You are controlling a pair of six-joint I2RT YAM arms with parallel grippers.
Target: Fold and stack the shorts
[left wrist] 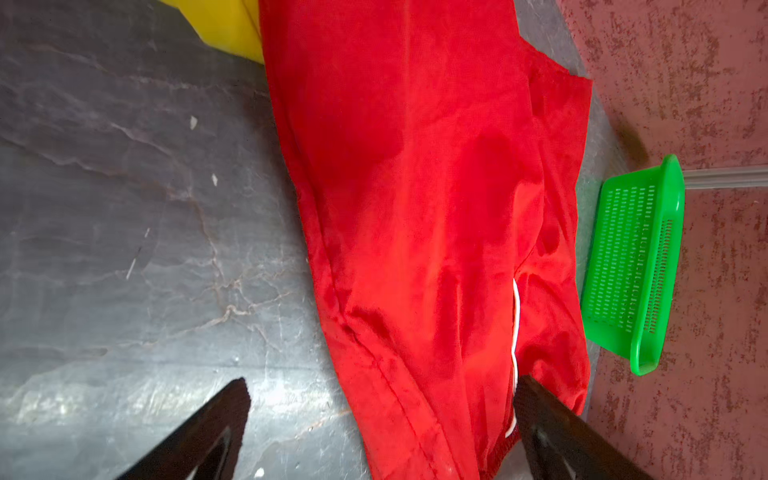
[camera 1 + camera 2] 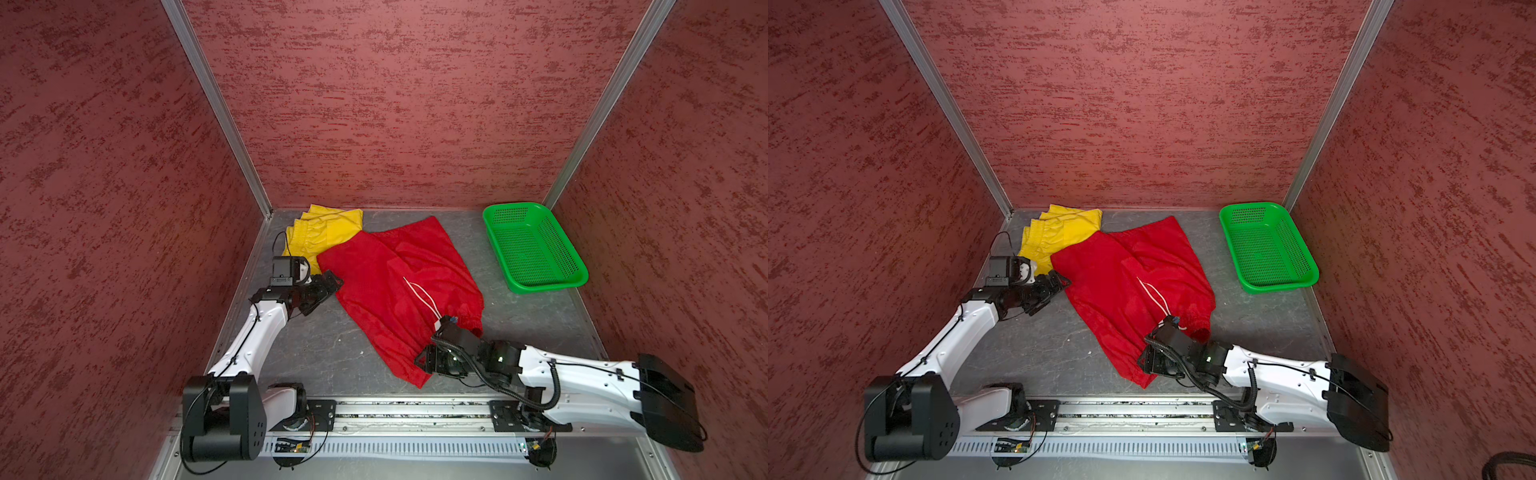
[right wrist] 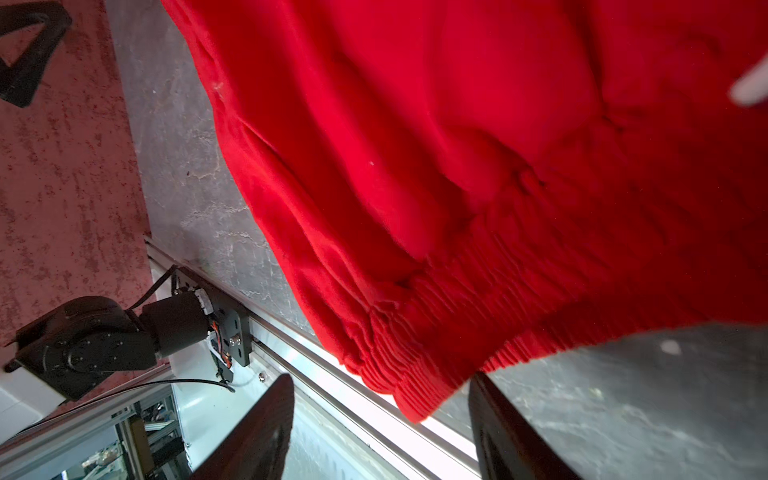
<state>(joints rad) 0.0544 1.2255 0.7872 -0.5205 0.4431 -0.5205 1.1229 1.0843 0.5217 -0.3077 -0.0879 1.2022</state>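
Red shorts (image 2: 399, 291): unfolded, overlapping yellow shorts (image 2: 320, 232). Left gripper (image 1: 382, 382): jaws spread wide. Right gripper (image 3: 380, 384): jaws apart, waistband corner between.

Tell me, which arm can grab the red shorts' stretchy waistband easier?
Probably right: the right gripper is open at the red shorts' waistband; the left gripper sits open by a leg end.

Three mottled red walls (image 2: 374, 104) box in a grey, veined tabletop (image 2: 316, 345) — silver metal strips (image 2: 216, 104) (one per corner) join them.
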